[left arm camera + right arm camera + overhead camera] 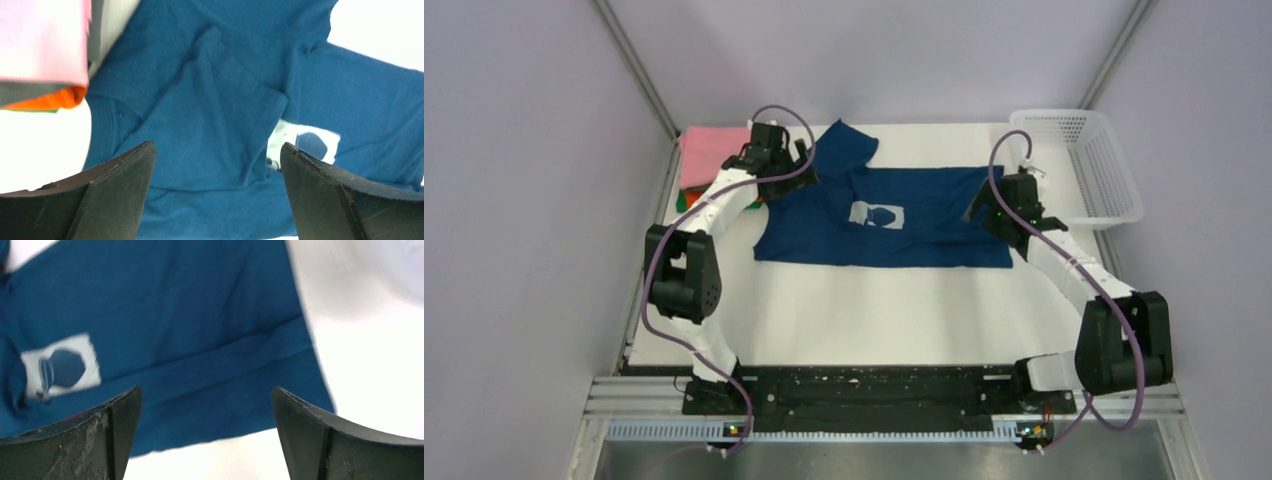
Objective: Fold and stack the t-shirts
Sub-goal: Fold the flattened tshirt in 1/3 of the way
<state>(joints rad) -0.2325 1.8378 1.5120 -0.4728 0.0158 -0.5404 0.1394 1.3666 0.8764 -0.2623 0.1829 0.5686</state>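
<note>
The navy t-shirt (894, 228) lies spread on the white table, white chest print up, one sleeve folded over near the collar. It fills only part of the left wrist view (215, 110) and of the right wrist view (190, 340). A stack of folded shirts with pink on top (709, 155) sits at the far left; its pink, grey and orange layers show in the left wrist view (42, 50). My left gripper (796, 160) is open and empty above the shirt's left shoulder area. My right gripper (986, 205) is open and empty above the shirt's right edge.
A white mesh basket (1092, 165) stands at the far right corner. Grey walls enclose the table on three sides. The white table (864, 310) lies between the shirt and the arm bases.
</note>
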